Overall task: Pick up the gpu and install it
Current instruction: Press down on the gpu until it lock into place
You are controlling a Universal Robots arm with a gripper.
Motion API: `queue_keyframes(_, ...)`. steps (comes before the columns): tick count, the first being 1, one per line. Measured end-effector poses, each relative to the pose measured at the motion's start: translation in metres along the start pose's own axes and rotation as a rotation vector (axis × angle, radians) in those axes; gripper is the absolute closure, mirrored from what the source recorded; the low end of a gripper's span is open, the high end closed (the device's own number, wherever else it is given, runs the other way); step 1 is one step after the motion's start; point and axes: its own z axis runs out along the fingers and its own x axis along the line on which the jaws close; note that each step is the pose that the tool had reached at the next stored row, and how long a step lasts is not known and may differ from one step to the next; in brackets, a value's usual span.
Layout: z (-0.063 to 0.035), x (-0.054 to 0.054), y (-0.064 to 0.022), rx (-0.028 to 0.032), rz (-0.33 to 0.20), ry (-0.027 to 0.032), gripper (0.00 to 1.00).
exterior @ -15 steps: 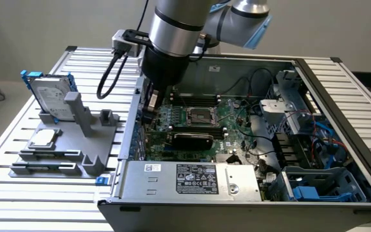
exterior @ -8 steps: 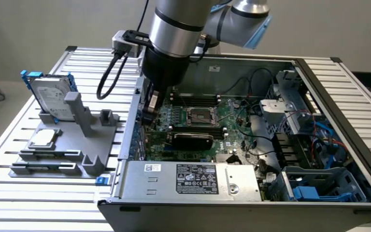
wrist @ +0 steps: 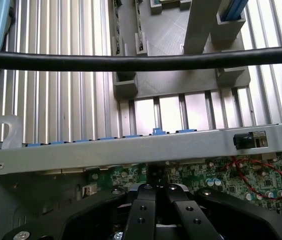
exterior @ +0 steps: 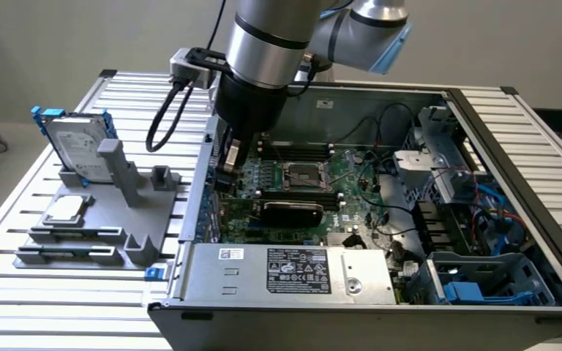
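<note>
End effector point(exterior: 225, 175), black, two-fingered, on the silver arm: fingers closed together, nothing seen between them in the wrist view point(wrist: 156, 189). It is lowered inside the open grey computer case point(exterior: 379, 289), just beside the case's wall on the exterior view's left.

Gpu point(exterior: 292, 212), black rounded shroud: apparently this item, standing on the green motherboard point(exterior: 359, 183) below the square processor socket point(exterior: 298, 174), apart from the fingers. Seating cannot be judged.

Hazards, as judged:
- Fingers low over the board; any sideways travel could scrape components or knock the case wall.
- Black cable loop point(exterior: 164, 121) hangs off the wrist and could snag the wall edge.
- A half-seated card could tilt if brushed.
</note>
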Motion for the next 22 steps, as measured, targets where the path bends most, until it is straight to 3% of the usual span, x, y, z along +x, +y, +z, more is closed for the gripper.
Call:
queue_keyframes(8,0.001,-0.0002,-0.0002,0.0008,0.003,0.0081,0.89)
queue_keyframes(22,0.0005,-0.0051,0.0003,-0.001,0.013,0.0093,0.89)
